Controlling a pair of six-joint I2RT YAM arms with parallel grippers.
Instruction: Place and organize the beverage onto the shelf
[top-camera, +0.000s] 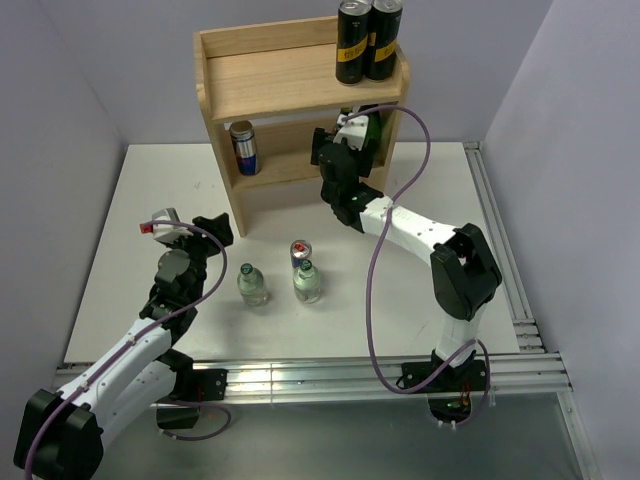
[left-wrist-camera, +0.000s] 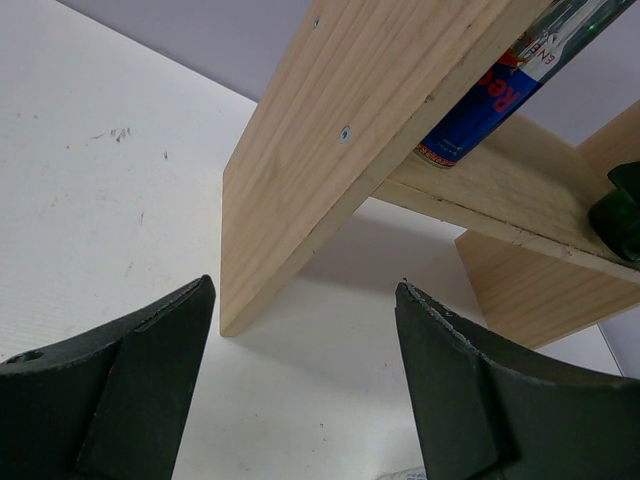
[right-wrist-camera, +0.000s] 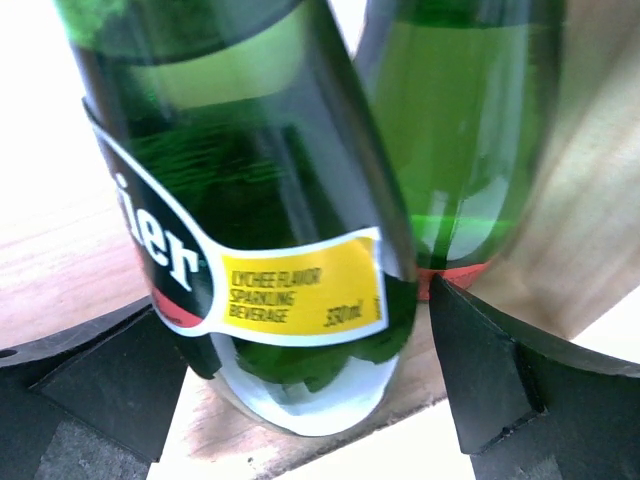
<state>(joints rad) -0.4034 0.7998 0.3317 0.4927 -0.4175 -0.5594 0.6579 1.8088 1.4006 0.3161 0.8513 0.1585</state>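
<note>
- Two pincers are in play. The left pincer (left-wrist-camera: 305, 288) hangs partly open over the desk (top-camera: 150, 180), holding nothing, near the left side panel of the shelf (top-camera: 270, 85).
- Two blue-silver cans: the shelf can (top-camera: 243, 147) stands at the left end of the lower tier, and the desk can (top-camera: 300, 251) waits in front of the shelf.
- Two clear bottles with green caps, both on the desk: the left clear bottle (top-camera: 252, 285), and the right clear bottle (top-camera: 307, 282) just in front of the desk can.
- Two green glass bottles stand at the right end of the lower tier. The near green bottle (right-wrist-camera: 250, 200) is close against the far green bottle (right-wrist-camera: 460, 130), which stands by the side panel.
- One bottle is between the jaws of the right pincer (right-wrist-camera: 295, 300). They are spread wide either side of the near green bottle's base and grip nothing.
- Step in hand, as I judge it: leaving that bottle. Draw straight back out of the tier, jaws kept wide, with no sideways swing that could tip either bottle.
- Two tall black cans (top-camera: 368, 40) stand at the right of the top board.
- Five of the eight drinks are on the shelf and three on the desk.
</note>
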